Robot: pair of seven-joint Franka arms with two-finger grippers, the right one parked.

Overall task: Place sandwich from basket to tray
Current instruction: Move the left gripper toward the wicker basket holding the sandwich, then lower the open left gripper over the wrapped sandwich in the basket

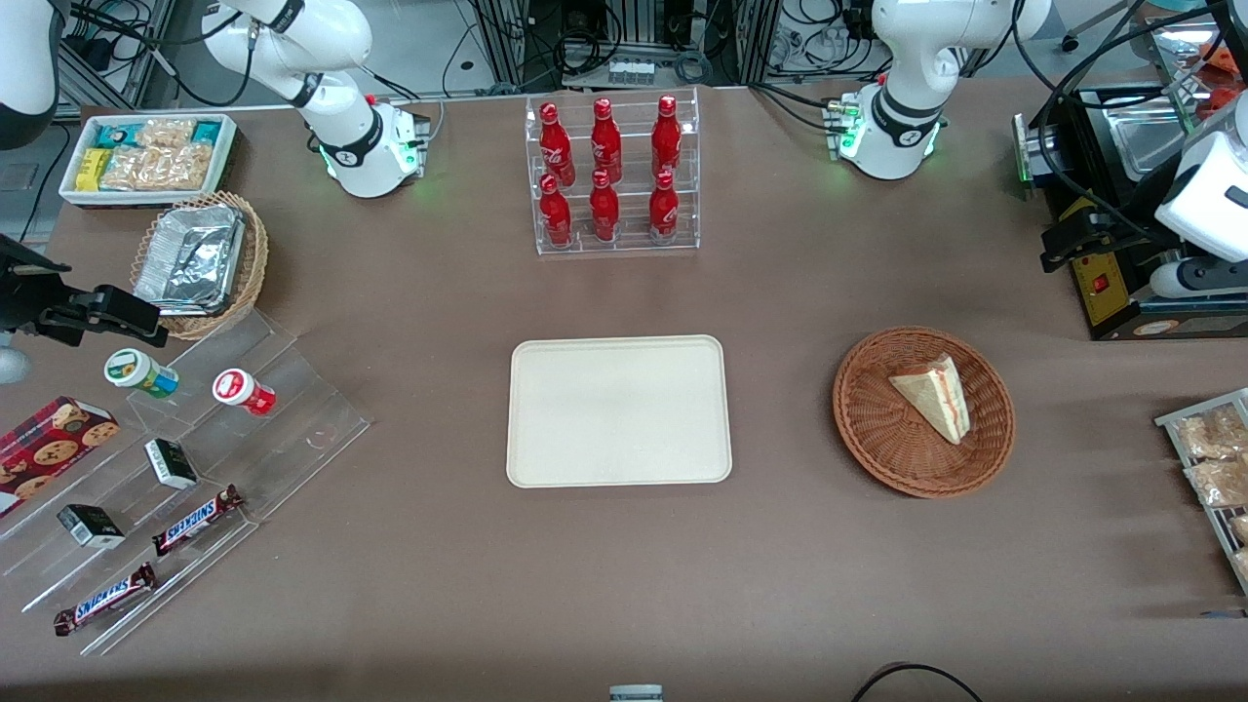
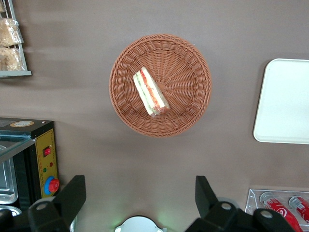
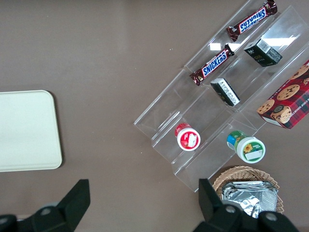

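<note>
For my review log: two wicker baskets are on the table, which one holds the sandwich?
The reddish-brown basket beside the tray holds the sandwich; the tan basket holds foil containers. The open gripper hangs above the table.

A brown table (image 1: 439,292) is filling the scene, with metal framing and tangled cables (image 1: 585,39) lying above its top edge
</note>
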